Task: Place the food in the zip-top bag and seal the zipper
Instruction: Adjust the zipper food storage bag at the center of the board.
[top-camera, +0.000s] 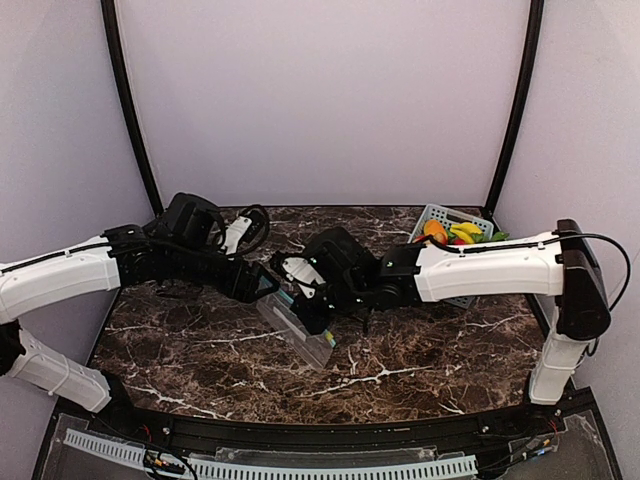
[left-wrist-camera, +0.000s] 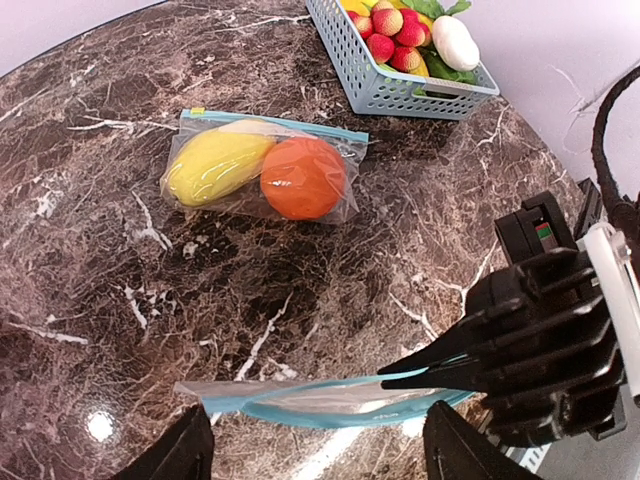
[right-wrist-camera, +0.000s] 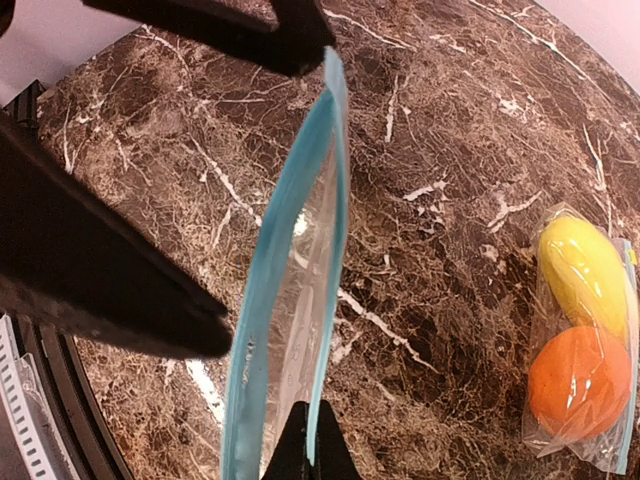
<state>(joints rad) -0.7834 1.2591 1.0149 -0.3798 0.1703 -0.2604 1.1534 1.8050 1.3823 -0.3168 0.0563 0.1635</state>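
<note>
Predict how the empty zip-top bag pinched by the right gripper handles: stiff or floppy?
Probably floppy: the empty bag is thin clear film, and its blue rim bows away from where the right gripper pinches it. Likely very light, so it may swing or twist when moved. With the left gripper open, its mouth probably won't hold open unaided.

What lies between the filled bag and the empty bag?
Bare table only, between filled bag and empty bag; the left wrist view shows it.

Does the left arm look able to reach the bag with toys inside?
Likely yes: the left end effector is open, with bare table before the filled bag; only the held empty bag hangs close.
</note>
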